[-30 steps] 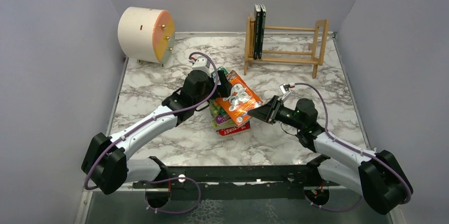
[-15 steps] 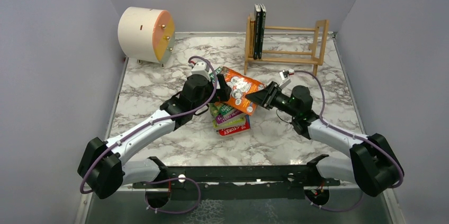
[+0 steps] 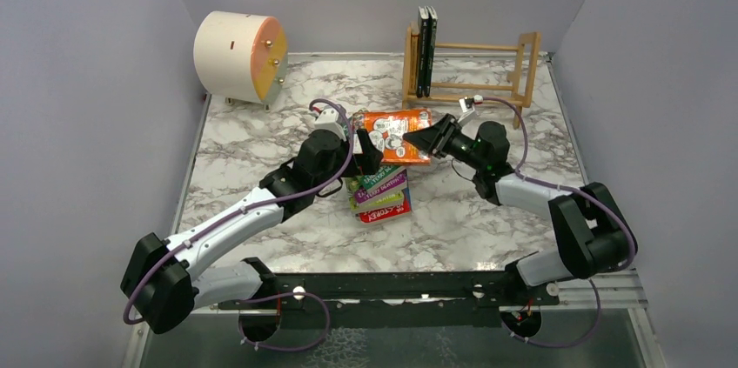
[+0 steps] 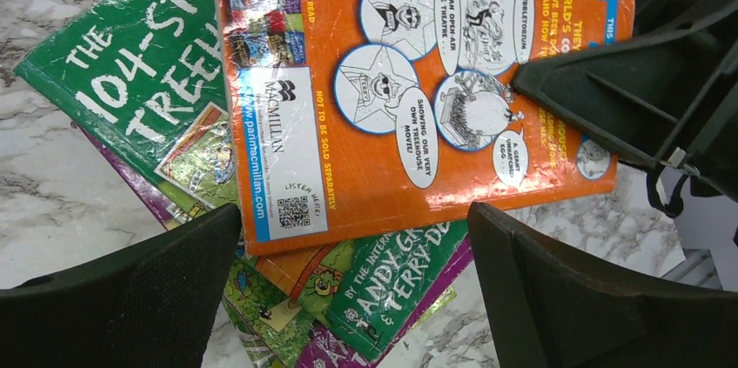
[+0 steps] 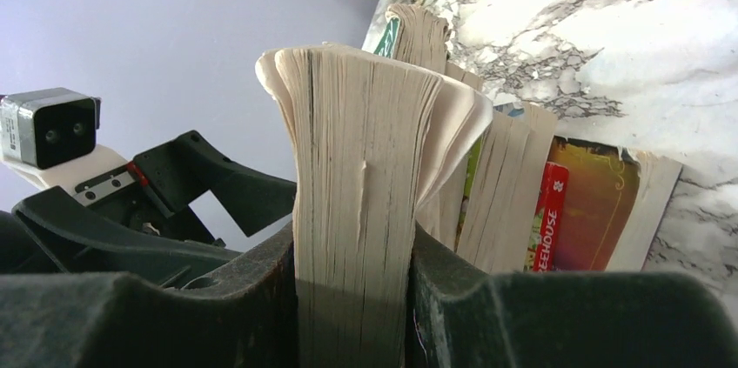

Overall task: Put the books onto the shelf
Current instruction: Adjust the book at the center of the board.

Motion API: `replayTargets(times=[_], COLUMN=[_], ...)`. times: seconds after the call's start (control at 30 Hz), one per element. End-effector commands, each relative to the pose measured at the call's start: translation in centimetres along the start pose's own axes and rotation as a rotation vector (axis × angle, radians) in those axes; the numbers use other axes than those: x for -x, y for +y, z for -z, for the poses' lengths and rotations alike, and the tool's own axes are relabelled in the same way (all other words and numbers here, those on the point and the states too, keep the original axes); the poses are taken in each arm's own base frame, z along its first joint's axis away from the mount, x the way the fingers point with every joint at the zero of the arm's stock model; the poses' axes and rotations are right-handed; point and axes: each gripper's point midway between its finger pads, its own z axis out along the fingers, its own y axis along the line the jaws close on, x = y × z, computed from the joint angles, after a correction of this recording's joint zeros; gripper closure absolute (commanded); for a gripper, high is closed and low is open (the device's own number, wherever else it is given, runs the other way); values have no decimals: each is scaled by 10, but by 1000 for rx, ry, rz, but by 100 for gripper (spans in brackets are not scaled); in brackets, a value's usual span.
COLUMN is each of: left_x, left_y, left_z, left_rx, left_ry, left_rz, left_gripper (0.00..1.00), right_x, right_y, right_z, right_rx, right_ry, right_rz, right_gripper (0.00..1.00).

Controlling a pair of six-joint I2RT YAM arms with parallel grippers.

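Your right gripper [image 3: 419, 138] pinches the orange book [image 3: 390, 135] by its page edge, above the stack [image 3: 381, 198]; your left gripper [image 3: 364, 157] hangs beside it, jaws spread. Two dark books [image 3: 426, 50] stand in the shelf [image 3: 479, 46].

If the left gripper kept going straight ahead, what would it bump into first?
Most likely the orange book that the right gripper holds; the left gripper's open jaws frame its back cover.
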Motion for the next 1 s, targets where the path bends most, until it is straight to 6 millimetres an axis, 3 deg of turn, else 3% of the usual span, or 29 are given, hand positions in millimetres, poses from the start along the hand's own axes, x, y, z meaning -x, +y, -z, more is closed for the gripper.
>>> replayTargets(times=[0.0,0.1,0.27,0.37,0.97], left_x=[-7,-7,-9,-8,-6], left_y=[-22,-21,-17,-15,-12], left_z=[9,8,9,9,6], left_rx=[-100,-97,-78,-66,-47], left_ry=[22,22,19,13,7], left_rz=[33,30,28,23,15], left_gripper=[1,1,1,1,1], right_x=[17,13,13,15,-3], right_y=[21,18,16,17,1], right_z=[-13,-17,-13,-9,22], right_rx=[145,173,193,199,134], right_ry=[-7,16,1,-10,-49], right_rz=[53,37,19,12,-90], right_gripper=[69,67,40,34,32])
